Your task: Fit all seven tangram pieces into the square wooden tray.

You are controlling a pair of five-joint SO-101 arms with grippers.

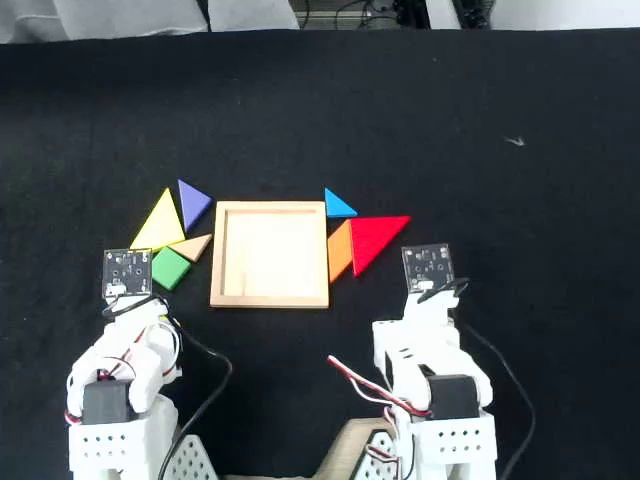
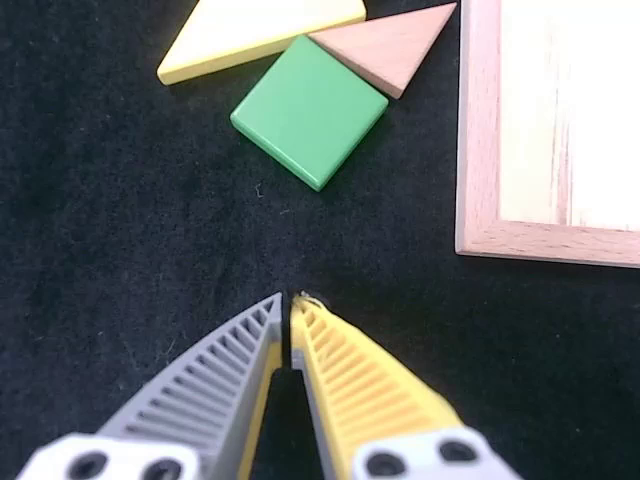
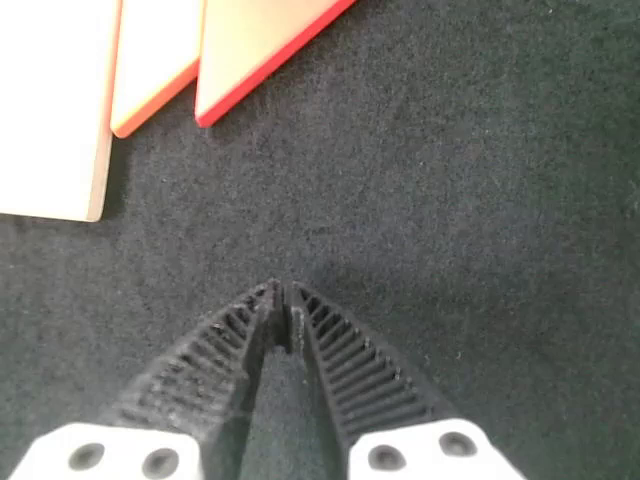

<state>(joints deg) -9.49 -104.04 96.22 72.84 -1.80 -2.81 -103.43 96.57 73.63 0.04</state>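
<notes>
The square wooden tray (image 1: 220,255) lies empty at the table's middle. Left of it lie a yellow triangle (image 1: 160,223), a purple triangle (image 1: 192,201), a plain wooden triangle (image 1: 192,245) and a green square (image 1: 170,268). Right of it lie a blue triangle (image 1: 338,206), an orange piece (image 1: 339,249) and a red triangle (image 1: 375,239). My left gripper (image 2: 289,303) is shut and holds nothing, just short of the green square (image 2: 309,110) and beside the tray's corner (image 2: 480,235). My right gripper (image 3: 281,293) is shut too, on bare cloth short of the red triangle (image 3: 262,45) and orange piece (image 3: 155,65).
Black cloth covers the table, with open room beyond the tray and to both sides. Both arm bases (image 1: 110,425) (image 1: 445,420) stand at the near edge, with cables trailing between them.
</notes>
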